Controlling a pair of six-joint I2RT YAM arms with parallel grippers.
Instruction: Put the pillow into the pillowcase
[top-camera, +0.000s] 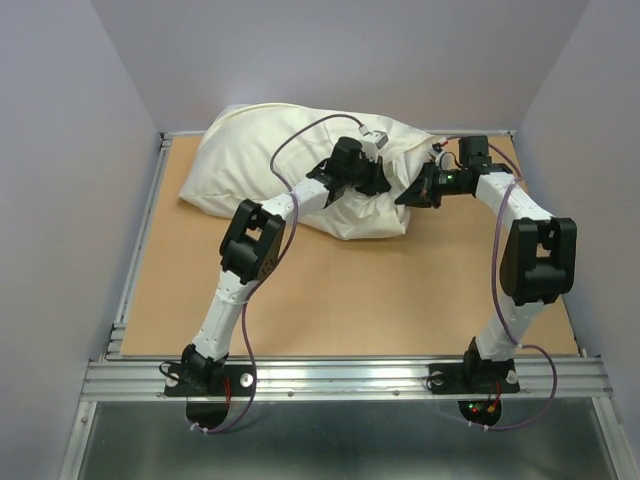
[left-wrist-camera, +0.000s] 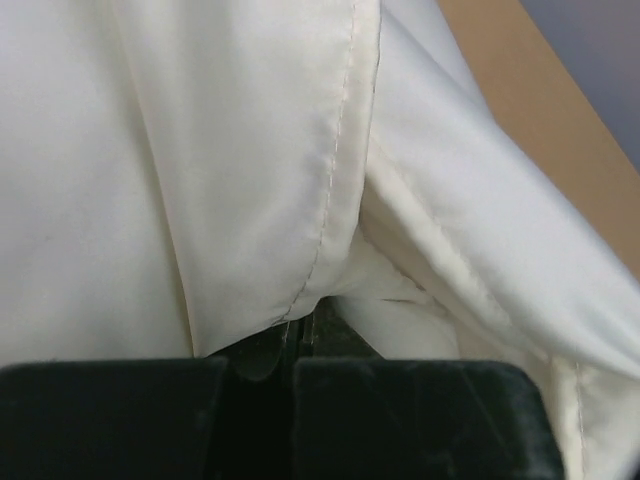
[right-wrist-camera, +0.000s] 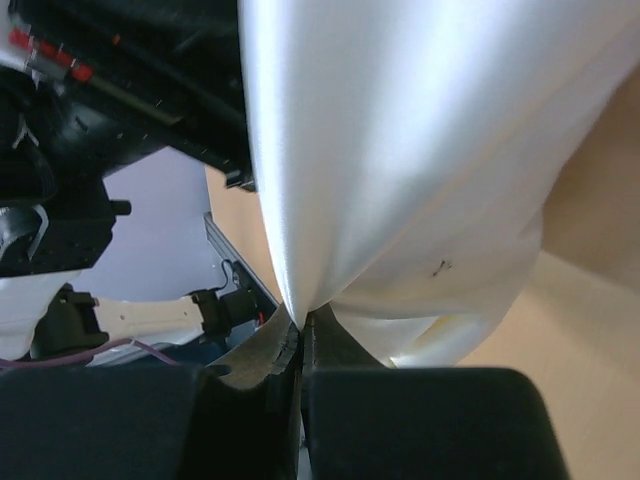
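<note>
pillow: hidden by pillowcase (top-camera: 270, 165) | left pincer (left-wrist-camera: 297, 335) tips: under fabric fold | right pincer (right-wrist-camera: 300, 330) tips: likewise

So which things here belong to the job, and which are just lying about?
Job: pillowcase; pillow, hidden inside it; left gripper and right gripper, both pinching its fabric.
Lying about: only the table underneath.

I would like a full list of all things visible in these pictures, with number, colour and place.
pillowcase: one, cream, plump, far centre.
pillow: none clearly visible; perhaps hidden inside the pillowcase.
table: one, tan board, under everything.
rail: one, silver, near edge.
arms: two, white and black, bases on the rail.
cables: two, purple, along the arms.
left gripper: black, shut on the pillowcase's hemmed edge.
right gripper: black, shut on a pillowcase fold.
</note>
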